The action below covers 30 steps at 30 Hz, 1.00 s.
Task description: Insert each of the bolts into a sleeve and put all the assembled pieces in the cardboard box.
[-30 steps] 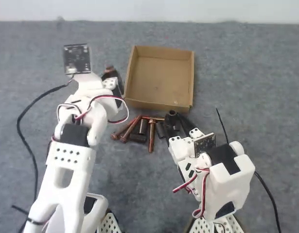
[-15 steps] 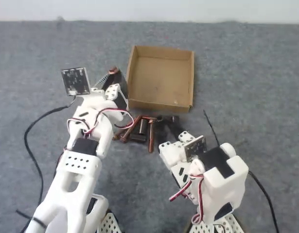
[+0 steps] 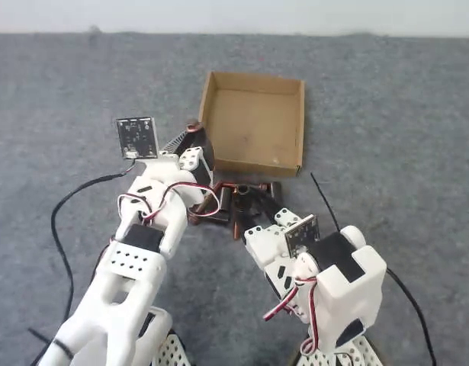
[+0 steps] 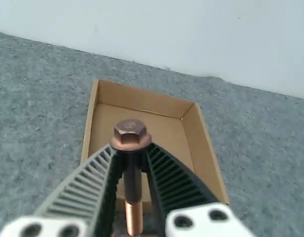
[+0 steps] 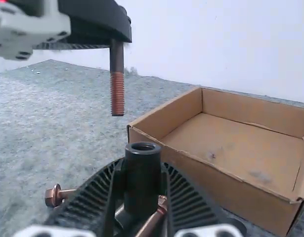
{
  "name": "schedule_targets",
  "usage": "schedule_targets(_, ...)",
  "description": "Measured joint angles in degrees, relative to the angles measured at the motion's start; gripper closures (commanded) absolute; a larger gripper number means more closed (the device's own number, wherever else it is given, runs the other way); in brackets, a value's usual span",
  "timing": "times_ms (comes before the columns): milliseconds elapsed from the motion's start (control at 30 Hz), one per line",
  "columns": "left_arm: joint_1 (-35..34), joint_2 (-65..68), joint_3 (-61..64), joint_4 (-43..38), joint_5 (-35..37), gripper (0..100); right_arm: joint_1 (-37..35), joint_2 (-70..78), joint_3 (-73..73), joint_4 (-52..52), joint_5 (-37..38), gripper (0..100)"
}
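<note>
In the high view, left of centre, your left gripper pinches a bolt upright, head up, beside the left wall of the cardboard box. Loose bolts lie at centre. Just above them, your right gripper clamps a black sleeve upright, apart from the bolt's tip.

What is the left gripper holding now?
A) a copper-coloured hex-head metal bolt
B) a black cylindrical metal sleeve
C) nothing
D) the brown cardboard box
A: the left gripper is closed on the shaft of the copper-coloured hex-head bolt, head upward.
</note>
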Motion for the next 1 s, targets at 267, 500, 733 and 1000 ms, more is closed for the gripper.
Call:
schedule_targets(267,0.09,0.0,0.0,0.0,0.0,99,-4.75,0.0,0.0,0.0,0.0,99.3)
schedule_targets(500,3.69,0.0,1.32,0.0,0.0,99,-7.21,0.0,0.0,0.0,0.0,99.3)
schedule_targets(733,4.4,-0.09,1.76,0.0,0.0,99,-8.79,0.0,0.0,0.0,0.0,99.3)
schedule_targets(1000,4.4,-0.18,2.37,0.0,0.09,99,-8.79,0.0,0.0,0.0,0.0,99.3)
